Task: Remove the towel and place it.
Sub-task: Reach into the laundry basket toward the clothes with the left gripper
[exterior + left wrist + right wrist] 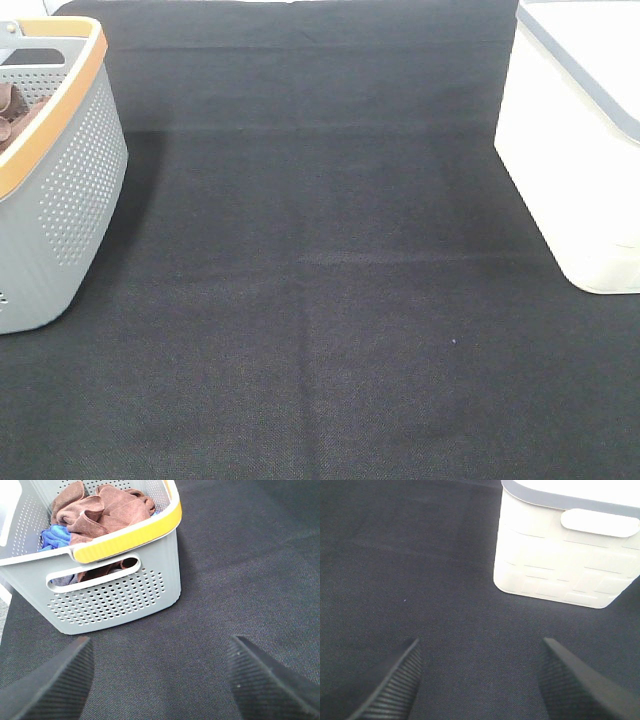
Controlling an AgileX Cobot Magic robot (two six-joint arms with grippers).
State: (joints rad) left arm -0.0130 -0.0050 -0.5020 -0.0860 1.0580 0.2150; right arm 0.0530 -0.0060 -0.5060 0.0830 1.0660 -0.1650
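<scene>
Left gripper [160, 650] spread wide, nothing between fingers. Right gripper [480, 647] likewise released and empty, facing white bin [560, 570]. Brown towel [97, 510] lay crumpled in grey basket [115, 600], ahead of left fingers, beyond near basket wall, beside blue cloth [52, 535]. Heap showed no clear long axis. Left arm judged nearer; reach over rim needed.

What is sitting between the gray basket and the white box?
Nothing. The exterior high view shows only bare black cloth between the gray basket and the white box.
</scene>
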